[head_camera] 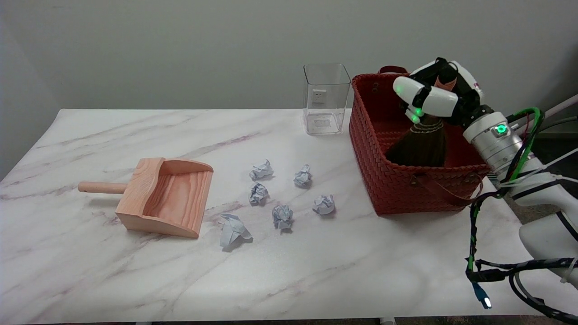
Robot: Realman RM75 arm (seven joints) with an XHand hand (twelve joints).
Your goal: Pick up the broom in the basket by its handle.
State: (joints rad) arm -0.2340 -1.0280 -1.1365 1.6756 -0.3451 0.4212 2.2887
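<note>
The right robot hand (435, 92) grips the broom (422, 142) by its handle, fingers wrapped around it; the dark bristles hang upright inside the red woven basket (397, 189) on the marble surface (289, 271)

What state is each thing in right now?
right hand: fingers closed around the broom handle.
broom: held upright, bristles down inside the basket.
basket: upright on the table, near strap handle hanging down its front.
clear container: upright, empty.
dustpan: lying flat, empty, handle pointing left.
paper balls: six, crumpled, loose on the table.
</note>
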